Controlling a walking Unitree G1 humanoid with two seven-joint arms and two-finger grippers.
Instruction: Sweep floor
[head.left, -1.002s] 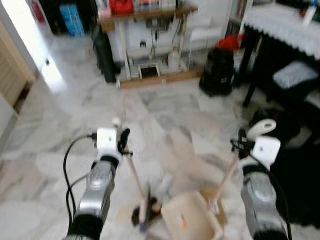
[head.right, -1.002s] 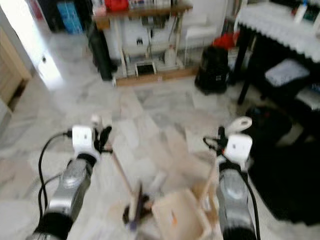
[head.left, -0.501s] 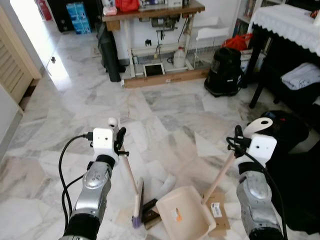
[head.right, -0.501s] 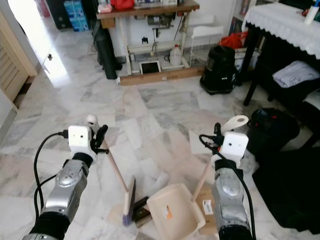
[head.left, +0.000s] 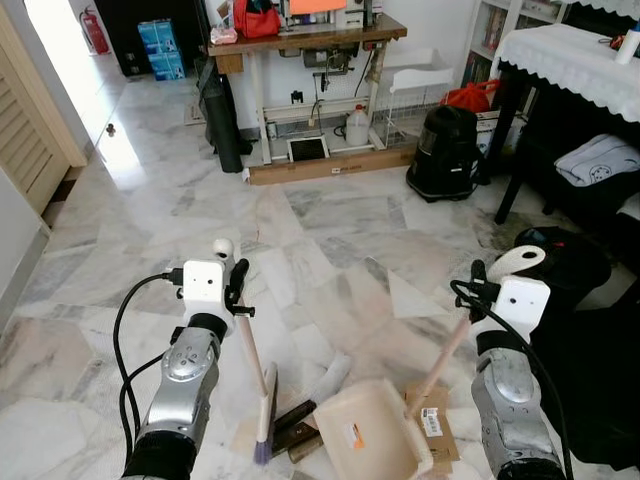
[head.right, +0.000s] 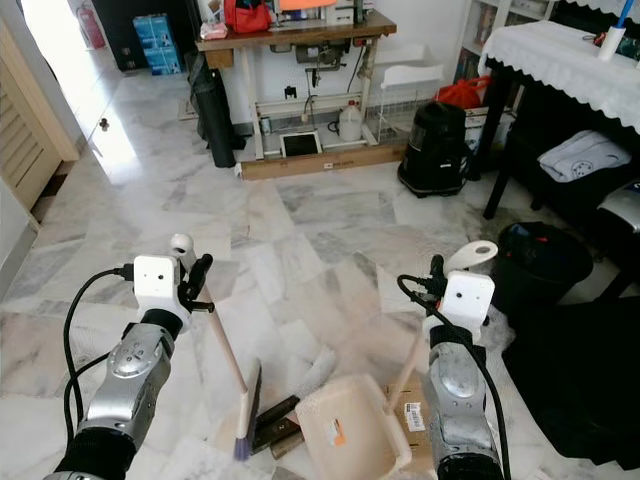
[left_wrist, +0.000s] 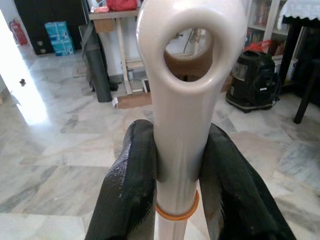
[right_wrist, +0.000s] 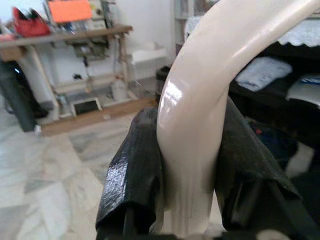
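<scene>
Cream plastic broom (head.left: 256, 385) clamped in left claw (left_wrist: 175, 170), matching dustpan (head.left: 372, 443) handle clamped in right claw (right_wrist: 192, 175), marble floor (head.left: 330, 220).

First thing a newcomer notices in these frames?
The two tools held low in front: the left gripper clamps a broom handle, the right gripper a beige dustpan handle. Dark debris lies on the marble floor between brush and pan, with a cardboard piece beside the pan.

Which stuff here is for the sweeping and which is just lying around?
For sweeping: broom in left gripper; dustpan in right gripper; brown scraps on floor.
Lying about: vacuum, workbench, blue box, black bag.
</scene>
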